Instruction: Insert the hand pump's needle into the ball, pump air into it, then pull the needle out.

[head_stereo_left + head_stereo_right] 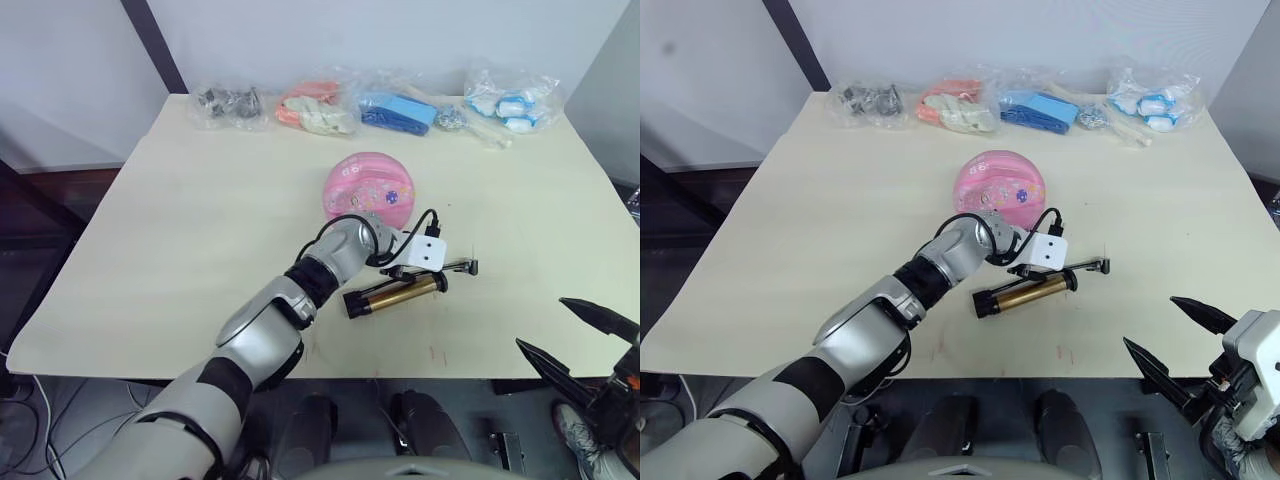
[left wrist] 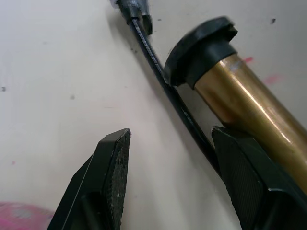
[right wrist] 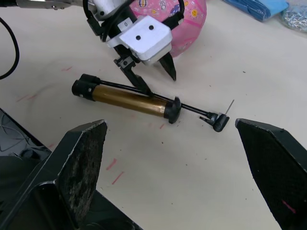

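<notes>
- The left end effector [image 3: 152, 78], fingers apart, straddles the thin hose beside the hand pump [image 1: 392, 293]; closing there could pinch the hose alone or roll the barrel away.
- The needle [image 3: 230, 106] lies on the worktop [image 1: 200, 230] at the pump's 3 o'clock end, easily bent.
- The ball [image 1: 368, 186], at the pump's 12 o'clock, could roll if nudged.
- The right end effector [image 3: 182, 167] hangs open, clear.

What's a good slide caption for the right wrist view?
Open left gripper straddles the thin hose of the hand pump lying beside the pink ball.
</notes>
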{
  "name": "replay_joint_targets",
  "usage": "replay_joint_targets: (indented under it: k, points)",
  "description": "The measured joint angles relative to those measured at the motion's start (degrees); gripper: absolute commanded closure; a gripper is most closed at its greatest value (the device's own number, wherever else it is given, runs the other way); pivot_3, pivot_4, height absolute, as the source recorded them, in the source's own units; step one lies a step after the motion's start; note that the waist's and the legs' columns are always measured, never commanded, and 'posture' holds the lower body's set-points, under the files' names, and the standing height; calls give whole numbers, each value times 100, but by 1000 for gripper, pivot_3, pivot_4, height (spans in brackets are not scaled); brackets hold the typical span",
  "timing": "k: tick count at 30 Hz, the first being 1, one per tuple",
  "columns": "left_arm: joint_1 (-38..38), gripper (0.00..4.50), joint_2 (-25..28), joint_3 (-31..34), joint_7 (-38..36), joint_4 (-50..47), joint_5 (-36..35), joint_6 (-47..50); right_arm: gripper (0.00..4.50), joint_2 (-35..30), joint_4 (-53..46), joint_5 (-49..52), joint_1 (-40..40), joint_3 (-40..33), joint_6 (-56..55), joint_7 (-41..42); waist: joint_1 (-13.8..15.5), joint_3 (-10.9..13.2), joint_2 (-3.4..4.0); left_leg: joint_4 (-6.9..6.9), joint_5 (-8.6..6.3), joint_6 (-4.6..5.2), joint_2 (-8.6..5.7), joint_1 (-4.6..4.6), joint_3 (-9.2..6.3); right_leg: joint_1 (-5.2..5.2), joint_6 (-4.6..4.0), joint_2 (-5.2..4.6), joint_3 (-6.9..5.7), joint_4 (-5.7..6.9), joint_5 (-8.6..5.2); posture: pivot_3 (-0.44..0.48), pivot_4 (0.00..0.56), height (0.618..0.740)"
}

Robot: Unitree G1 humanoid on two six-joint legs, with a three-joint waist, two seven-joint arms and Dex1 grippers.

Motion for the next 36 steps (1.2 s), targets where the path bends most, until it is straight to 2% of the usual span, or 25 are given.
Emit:
replay_joint_targets:
  k: [12,23,26,29,30,36]
  points:
    - [-341,1598,-966,265,226,1099,-45,862,0,-1,-119,55,58,0,111,-105,-5,0,-1,0,0,0,-1,0,0,0,4,0,0,0,-2,0,150,740]
    - [-603,1598,-1319,717,808,1856,-171,1083,0,-1,-222,86,199,31,114,-230,-8,-1,-1,0,0,0,-2,2,1,1,10,0,1,0,0,0,150,740]
    - [-665,2384,-1324,727,827,1958,-171,1096,0,-1,-222,96,247,31,107,-238,-22,-1,-2,0,0,0,0,4,3,1,11,1,3,1,0,0,150,740]
    - [-670,3720,-1326,736,827,2025,-212,1093,0,-1,-222,105,288,31,102,-242,-24,-1,-1,0,0,0,0,5,4,1,11,2,4,1,-1,0,150,740]
    - [-670,4383,-1326,740,829,2034,-220,1093,0,-1,-222,110,303,31,102,-244,-22,-1,-2,0,0,0,0,5,5,1,11,2,4,1,0,0,150,740]
    - [-654,4451,-1317,918,857,2047,-353,1145,0,2,-222,115,375,49,107,-289,-19,-1,-2,0,0,0,0,4,5,1,12,2,4,1,0,0,150,740]
